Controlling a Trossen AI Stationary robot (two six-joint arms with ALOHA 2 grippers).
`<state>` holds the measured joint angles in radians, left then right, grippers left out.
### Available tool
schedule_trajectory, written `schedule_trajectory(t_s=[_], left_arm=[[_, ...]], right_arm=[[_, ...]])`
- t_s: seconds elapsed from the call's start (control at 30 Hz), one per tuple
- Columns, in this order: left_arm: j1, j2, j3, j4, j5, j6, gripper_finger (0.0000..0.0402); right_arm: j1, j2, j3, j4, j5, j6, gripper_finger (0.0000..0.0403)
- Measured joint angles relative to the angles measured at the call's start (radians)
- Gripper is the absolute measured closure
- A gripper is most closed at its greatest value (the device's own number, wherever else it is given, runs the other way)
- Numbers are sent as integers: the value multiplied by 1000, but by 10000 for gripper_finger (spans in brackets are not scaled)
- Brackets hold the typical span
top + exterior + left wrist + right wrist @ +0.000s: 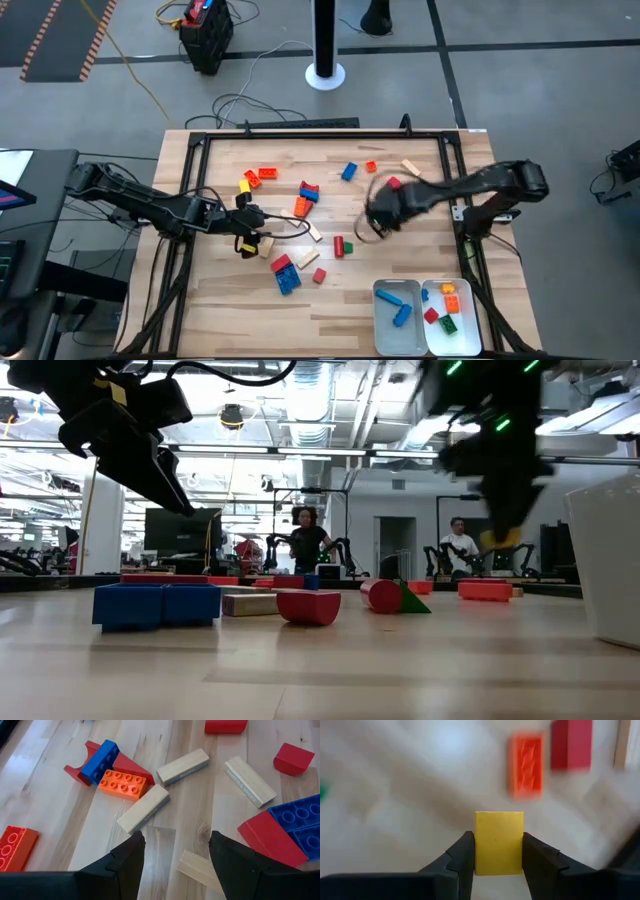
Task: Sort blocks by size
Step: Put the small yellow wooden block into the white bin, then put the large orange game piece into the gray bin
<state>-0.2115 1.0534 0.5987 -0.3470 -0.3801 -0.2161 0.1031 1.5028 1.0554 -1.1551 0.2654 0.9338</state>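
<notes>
Right gripper (pixel 494 851) clamped on a small yellow plastic block (pixel 499 841), held above the wooden counter (pixel 330 300), mid-sort: next, judged, carry it to a white rectangular tray (pixel 475 340); left gripper (pixel 176 851) hovers apart over tan blocks (pixel 143 809)

We see small plastic toy bricks scattered over the wooden table. A yellow rectangular brick (pixel 499 842) sits upright between 2 dark fingers, touching both. An orange studded brick (pixel 122 784) lies flat against a blue studded brick (pixel 99 760) resting on a red piece. 3 tan plain blocks (pixel 144 808) lie nearby at differing angles. A large blue brick (pixel 157 603) lies flat beside a red block.
</notes>
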Motion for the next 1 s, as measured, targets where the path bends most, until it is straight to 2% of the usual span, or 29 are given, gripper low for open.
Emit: schedule_trajectory(t_s=[0.23,0.43,0.6,0.73,1.0], left_arm=[[0,0,0,7,0,-6,189],[0,0,0,8,0,-6,189],[0,0,0,12,0,-1,189],[0,0,0,24,0,1,189],[0,0,0,33,0,12,189]], right_arm=[[350,-89,0,-128,-105,381,240],[617,-103,0,-132,-225,720,237],[795,-55,0,-94,-245,802,218],[850,-10,0,-96,-251,863,207],[836,-43,-1,-83,-307,920,170]])
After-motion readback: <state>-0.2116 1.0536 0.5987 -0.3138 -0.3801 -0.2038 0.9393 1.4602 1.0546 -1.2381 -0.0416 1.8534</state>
